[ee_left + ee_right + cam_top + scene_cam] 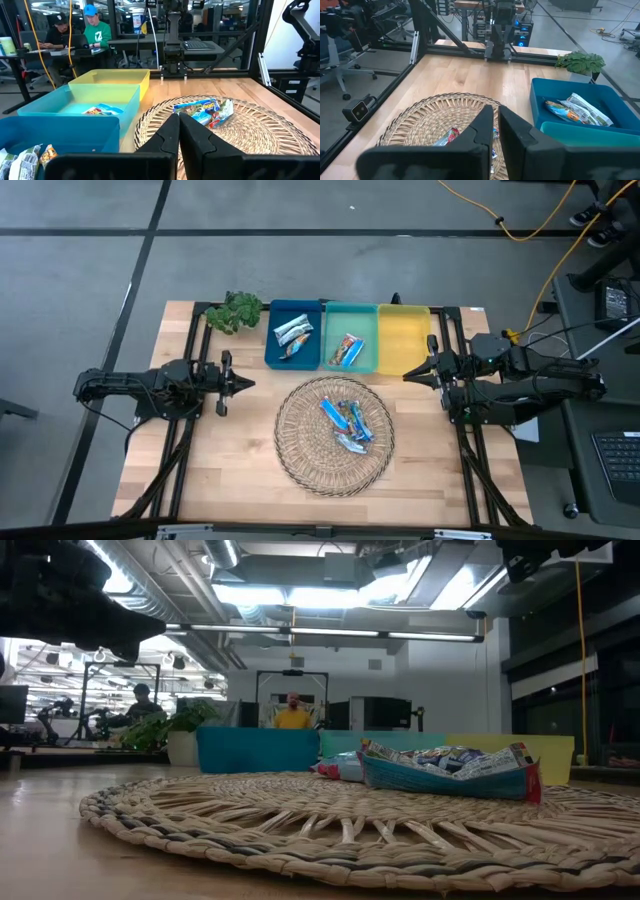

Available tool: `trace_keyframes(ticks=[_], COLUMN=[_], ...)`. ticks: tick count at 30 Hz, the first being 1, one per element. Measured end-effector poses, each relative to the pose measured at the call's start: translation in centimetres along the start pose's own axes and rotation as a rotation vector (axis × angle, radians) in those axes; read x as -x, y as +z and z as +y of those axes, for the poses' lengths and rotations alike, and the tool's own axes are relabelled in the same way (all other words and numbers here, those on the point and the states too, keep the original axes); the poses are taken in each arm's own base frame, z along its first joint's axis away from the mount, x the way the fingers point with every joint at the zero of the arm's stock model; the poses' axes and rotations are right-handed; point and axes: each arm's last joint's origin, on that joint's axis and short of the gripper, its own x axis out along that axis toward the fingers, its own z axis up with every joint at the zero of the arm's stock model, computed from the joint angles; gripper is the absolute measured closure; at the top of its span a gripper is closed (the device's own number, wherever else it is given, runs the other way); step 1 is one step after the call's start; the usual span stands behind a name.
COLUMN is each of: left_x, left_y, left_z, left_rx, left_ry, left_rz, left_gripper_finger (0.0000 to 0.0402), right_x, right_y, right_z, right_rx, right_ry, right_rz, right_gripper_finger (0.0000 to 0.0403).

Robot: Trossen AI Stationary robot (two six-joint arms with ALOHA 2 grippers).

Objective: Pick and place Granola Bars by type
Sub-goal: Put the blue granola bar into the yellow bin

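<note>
1. Lighting is even and bright overhead; the surface (240, 450) shows only soft shadows.
2. Low view: ceiling light strips (330, 595) blow out to glare; near woven mat (330, 830) is soft, arm silhouettes dark.
3. Wrist views: own fingers blurred up close, background mildly distorted.

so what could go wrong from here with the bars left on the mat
The bars on the woven mat lie overlapping, so a pinch may lift two types at once. The yellow bin looks empty, so its type is unclear. Both the left gripper and right gripper sit shut and must open first.
</note>
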Motion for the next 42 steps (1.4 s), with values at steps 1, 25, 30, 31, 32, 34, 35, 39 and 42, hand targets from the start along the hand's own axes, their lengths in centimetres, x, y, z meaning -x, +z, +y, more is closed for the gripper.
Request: trace_keyframes(ticks=[1,25,30,31,32,34,35,39,42], left_x=[0.0,0.0,0.0,0.0,0.0,0.0,0.0,0.0,0.0], left_y=[0.0,0.0,0.0,0.0,0.0,0.0,0.0,0.0,0.0], left_z=[0.0,0.0,0.0,0.0,0.0,0.0,0.0,0.0,0.0], left_rx=[0.0,0.0,0.0,0.0,0.0,0.0,0.0,0.0,0.0], left_ry=[0.0,0.0,0.0,0.0,0.0,0.0,0.0,0.0,0.0], left_rz=[0.0,0.0,0.0,0.0,0.0,0.0,0.0,0.0,0.0], left_gripper_finger=[0.0396,0.0397,0.0393,0.0393,0.0394,0.0396,0.0397,0.0397,0.0394], right_x=[0.0,-0.2,-0.6,-0.7,-0.8,-1.0,-1.1,-1.8,-2.3], right_y=[0.0,0.0,0.3,0.4,0.4,0.4,0.3,0.2,0.6], right_z=[0.0,0.0,-0.1,-0.1,-0.2,-0.2,-0.2,-0.2,0.0], right_rx=[0.0,-0.163,-0.206,-0.218,-0.235,-0.264,-0.285,-0.347,-0.365], right_ry=[0.0,-0.001,0.001,0.002,0.002,0.003,0.002,0.012,0.033], right_rz=[0.0,0.006,-0.015,-0.024,-0.026,-0.019,-0.013,0.018,0.034], right_gripper_finger=[0.037,0.037,0.037,0.037,0.037,0.037,0.037,0.0362,0.034])
